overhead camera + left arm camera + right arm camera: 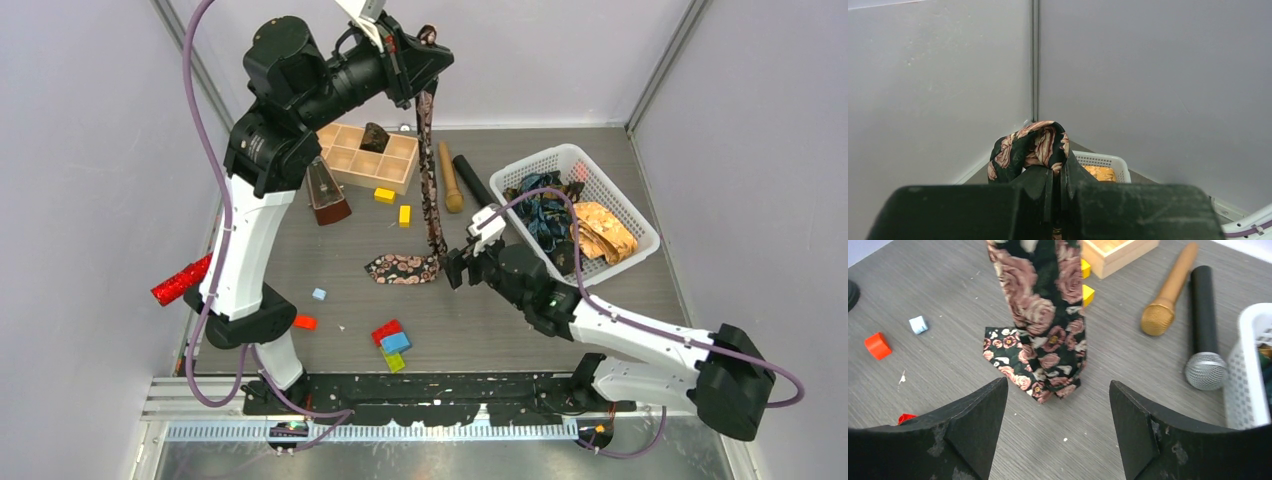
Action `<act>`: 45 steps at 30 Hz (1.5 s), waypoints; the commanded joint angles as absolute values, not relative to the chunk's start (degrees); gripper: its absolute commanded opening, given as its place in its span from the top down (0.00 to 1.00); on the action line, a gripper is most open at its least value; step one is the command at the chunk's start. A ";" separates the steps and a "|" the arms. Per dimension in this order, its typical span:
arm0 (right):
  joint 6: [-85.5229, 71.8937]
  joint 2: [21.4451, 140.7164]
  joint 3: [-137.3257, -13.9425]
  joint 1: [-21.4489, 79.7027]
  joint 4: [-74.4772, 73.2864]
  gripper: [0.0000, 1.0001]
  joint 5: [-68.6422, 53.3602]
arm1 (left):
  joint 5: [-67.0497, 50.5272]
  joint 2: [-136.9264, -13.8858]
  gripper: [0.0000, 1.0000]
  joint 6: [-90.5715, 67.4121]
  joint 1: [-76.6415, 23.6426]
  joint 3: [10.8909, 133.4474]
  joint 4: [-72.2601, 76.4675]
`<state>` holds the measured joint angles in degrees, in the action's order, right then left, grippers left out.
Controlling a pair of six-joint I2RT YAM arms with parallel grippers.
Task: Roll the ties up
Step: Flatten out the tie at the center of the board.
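A black tie with pink-beige blobs [431, 180] hangs straight down from my left gripper [425, 42], which is raised high at the back and shut on the tie's narrow end [1030, 150]. The tie's wide end [402, 267] lies folded on the table. My right gripper [458, 268] is open, well above the table just right of that folded end [1038, 370]; the fabric lies ahead of its fingertips [993, 395], apart from them. A blue-teal tie [545, 215] and a golden-orange tie [603, 232] lie in the white basket [600, 165].
A wooden compartment box [368, 155] stands at the back with a dark roll in one cell. A gold microphone [449, 178] and a black one [474, 181] lie beside the basket. A red glittery microphone [180, 281] lies left. A metronome [325, 192] and small coloured blocks [392, 343] are scattered about.
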<state>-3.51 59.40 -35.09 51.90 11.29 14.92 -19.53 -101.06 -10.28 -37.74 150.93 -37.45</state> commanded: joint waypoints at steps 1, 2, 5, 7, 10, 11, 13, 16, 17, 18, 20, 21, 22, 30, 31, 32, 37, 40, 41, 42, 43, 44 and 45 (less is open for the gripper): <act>-4.74 62.18 -32.00 52.51 31.51 0.20 10.02 | -20.34 -99.38 1.00 -9.09 -37.24 152.49 -37.39; -4.68 63.45 -31.58 53.01 32.99 0.20 10.83 | -20.12 -99.32 1.00 -8.28 -37.23 152.49 -37.62; -4.33 66.19 -30.66 54.37 36.15 0.20 13.34 | -18.75 -99.05 1.00 -4.89 -37.20 152.44 -39.14; -3.38 68.44 -30.07 55.67 38.50 0.19 15.30 | -17.07 -99.03 1.00 -2.09 -37.22 152.47 -40.75; -1.55 72.36 -29.34 58.36 43.33 0.19 19.44 | -14.64 -99.04 1.00 2.17 -37.19 152.17 -42.89; -0.92 74.08 -29.17 58.80 44.60 0.19 21.32 | -13.86 -98.90 1.00 3.18 -37.26 151.85 -43.23; -0.36 76.76 -29.07 59.99 49.38 0.18 23.64 | -12.60 -98.91 1.00 5.60 -37.22 151.54 -44.00; 1.37 80.69 -29.53 60.68 54.22 0.17 27.93 | -10.48 -99.05 1.00 8.10 -37.33 151.33 -45.57; 1.78 82.57 -29.60 61.03 56.91 0.17 28.69 | -9.78 -99.05 1.00 8.89 -37.43 151.16 -45.96; 2.38 83.43 -29.61 61.19 58.16 0.17 30.09 | -9.00 -98.99 1.00 9.87 -37.48 150.91 -46.21; 3.06 85.62 -29.62 61.49 61.08 0.17 31.79 | -7.17 -98.91 1.00 11.86 -37.85 150.29 -46.67; 3.24 86.86 -29.62 61.69 62.36 0.16 32.15 | -5.95 -98.95 1.00 12.93 -38.13 150.13 -46.93; 3.60 87.29 -29.62 61.74 62.86 0.16 32.80 | -4.46 -99.07 1.00 14.01 -38.52 150.12 -47.20; 5.40 91.51 -30.31 61.96 67.85 0.15 35.59 | 6.11 -99.12 1.00 16.55 -43.62 146.85 -42.40; 5.72 91.85 -30.63 62.03 68.20 0.15 35.77 | 7.13 -99.14 1.00 16.56 -44.25 146.45 -41.21; 5.85 92.62 -30.97 61.96 68.97 0.15 35.86 | 7.67 -99.26 1.00 16.46 -44.82 146.39 -40.60; 7.56 96.13 -32.77 62.00 70.95 0.15 35.97 | 9.64 -100.04 1.00 16.52 -46.65 147.19 -39.33; 8.85 97.86 -34.19 62.04 72.07 0.15 38.58 | 9.76 -99.74 1.00 16.57 -46.76 147.30 -39.25; 9.79 98.91 -34.45 62.05 72.64 0.15 40.80 | 9.80 -99.68 1.00 16.59 -46.78 147.28 -39.22; 10.48 99.51 -34.91 62.05 73.80 0.16 41.98 | 9.93 -99.54 1.00 16.72 -46.78 147.30 -39.28; 12.07 100.55 -35.21 62.07 74.83 0.17 44.38 | 10.01 -99.46 1.00 16.88 -46.76 147.26 -39.19; 13.87 101.21 -35.83 62.06 75.47 0.18 46.54 | 10.10 -99.38 1.00 16.95 -46.76 147.34 -39.19; 14.76 102.38 -36.06 62.05 76.61 0.19 47.48 | 10.18 -99.29 1.00 17.07 -46.76 147.39 -39.19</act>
